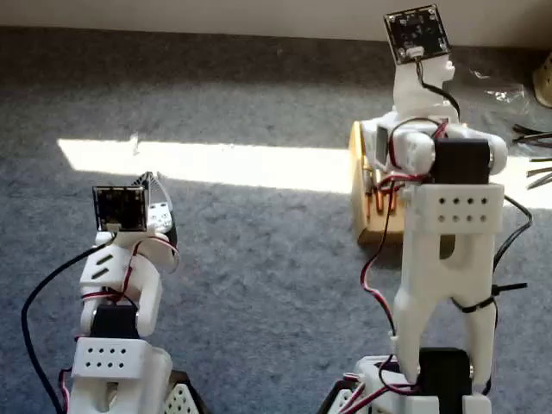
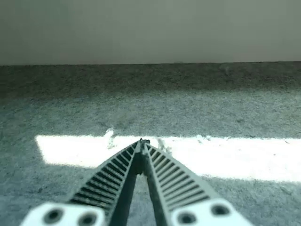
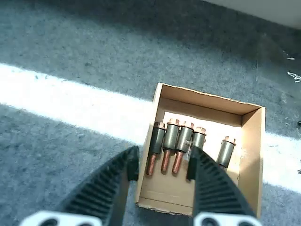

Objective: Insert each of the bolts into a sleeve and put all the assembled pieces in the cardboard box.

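Note:
A cardboard box (image 3: 249,141) lies on the grey carpet with several assembled pieces (image 3: 175,139) inside, copper bolts in dark sleeves side by side, one piece (image 3: 225,151) a little apart. My right gripper (image 3: 162,162) hangs open above the box with nothing between its fingers. In the high view the box (image 1: 364,197) is partly hidden behind the right arm (image 1: 444,224). My left gripper (image 2: 141,144) is shut and empty, held well above bare carpet; its arm (image 1: 121,259) stands at the lower left.
A bright strip of sunlight (image 1: 216,164) crosses the carpet between the arms. Dark cable ties (image 1: 530,155) and a clear plastic bag (image 1: 496,86) lie at the far right edge. A pale wall (image 2: 150,28) runs along the far side.

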Controlling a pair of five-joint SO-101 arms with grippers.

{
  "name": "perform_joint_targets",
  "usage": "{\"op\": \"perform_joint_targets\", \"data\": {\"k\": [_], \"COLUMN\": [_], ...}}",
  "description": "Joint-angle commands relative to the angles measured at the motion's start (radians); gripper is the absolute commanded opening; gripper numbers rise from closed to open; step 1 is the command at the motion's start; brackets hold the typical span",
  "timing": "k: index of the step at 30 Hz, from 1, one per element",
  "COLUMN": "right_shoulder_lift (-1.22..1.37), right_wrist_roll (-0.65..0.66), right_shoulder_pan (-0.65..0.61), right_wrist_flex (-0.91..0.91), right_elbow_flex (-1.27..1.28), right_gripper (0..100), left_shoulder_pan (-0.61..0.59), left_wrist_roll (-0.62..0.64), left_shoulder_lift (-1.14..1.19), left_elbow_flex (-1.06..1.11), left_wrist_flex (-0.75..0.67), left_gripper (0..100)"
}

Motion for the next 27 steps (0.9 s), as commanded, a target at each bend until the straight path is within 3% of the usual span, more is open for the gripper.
{"op": "perform_joint_targets", "data": {"k": [1, 7, 15, 24, 27], "right_shoulder_lift": [-0.099, -0.191, -0.371, -0.688, -0.786], "right_wrist_roll": [-0.011, -0.106, -0.109, -0.107, -0.107], "right_shoulder_pan": [-0.051, -0.077, -0.111, -0.107, -0.105], "right_wrist_flex": [0.054, 0.108, 0.127, -0.030, -0.077], "right_elbow_flex": [-0.042, -0.042, 0.012, 0.334, 0.466], "right_gripper": [7.6, 7.0, 7.0, 7.0, 7.0], "left_shoulder_pan": [-0.065, -0.113, -0.110, -0.084, -0.044], "left_wrist_roll": [0.048, 0.049, 0.049, 0.034, -0.048], "left_shoulder_lift": [-0.004, -0.012, -0.030, -0.489, -0.470], "left_elbow_flex": [-0.084, -0.150, -0.166, -0.045, -0.054], "left_wrist_flex": [0.037, 0.149, 0.157, 0.267, 0.287], "left_gripper": [1, 1, 1, 1, 1]}}
